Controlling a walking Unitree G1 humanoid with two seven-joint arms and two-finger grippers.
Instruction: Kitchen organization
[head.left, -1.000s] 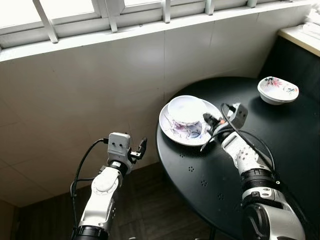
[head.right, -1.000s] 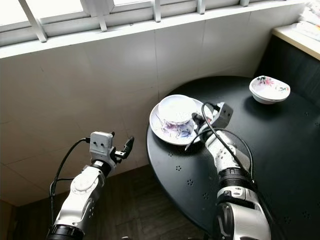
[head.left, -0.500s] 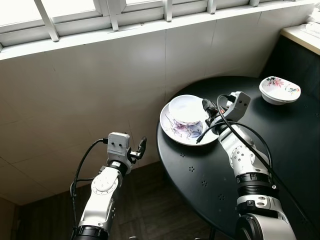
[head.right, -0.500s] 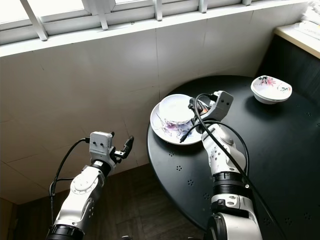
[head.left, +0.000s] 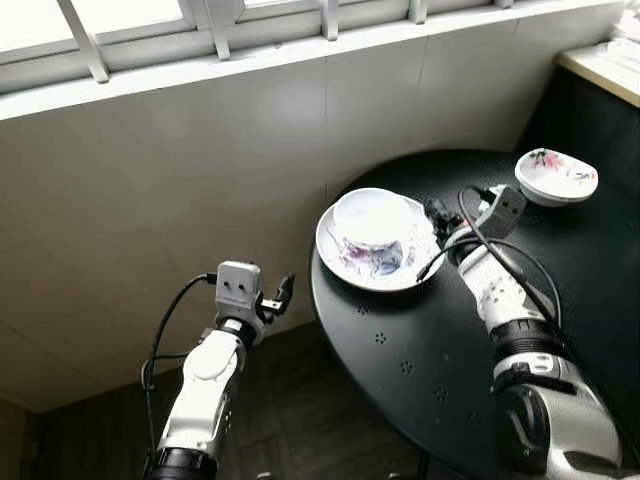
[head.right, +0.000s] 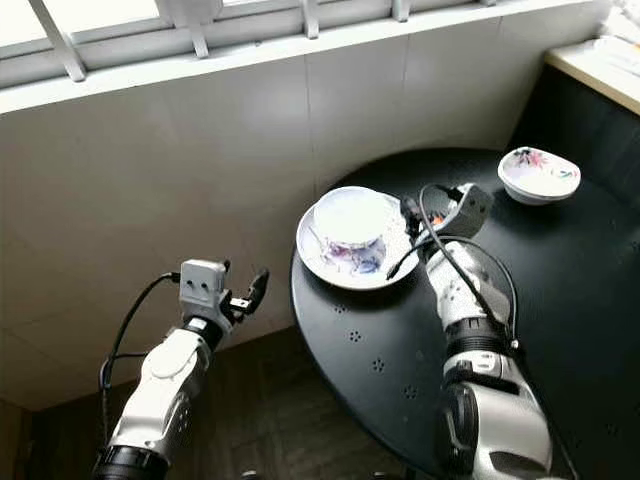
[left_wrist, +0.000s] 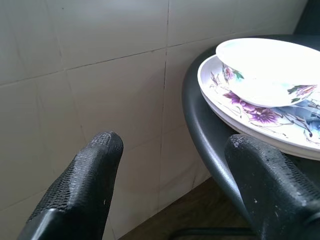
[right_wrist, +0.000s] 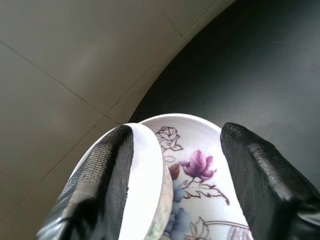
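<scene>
A white bowl (head.left: 372, 218) stands on a floral plate (head.left: 358, 264) at the left edge of the round black table (head.left: 420, 350). My right gripper (head.left: 437, 212) hovers just right of the bowl, above the plate's right rim, open and holding nothing. In the right wrist view the right gripper (right_wrist: 175, 150) points at the bowl (right_wrist: 145, 175) and the plate (right_wrist: 200, 160), with the bowl's rim close to one finger (right_wrist: 107, 165). My left gripper (head.left: 285, 292) hangs open off the table, low beside the tiled wall. Between the left gripper's (left_wrist: 175, 150) fingers the tiled wall and the table's edge show ahead.
A second floral bowl (head.left: 556, 178) sits at the table's far right. A light countertop (head.left: 605, 70) juts in at the upper right. A tiled wall (head.left: 200, 170) under a window sill runs behind the table. Dark floor (head.left: 300, 420) lies below the left arm.
My right gripper has lifted from the plate's near right rim and moved back and to the right, beside the bowl. The left arm has stayed put.
</scene>
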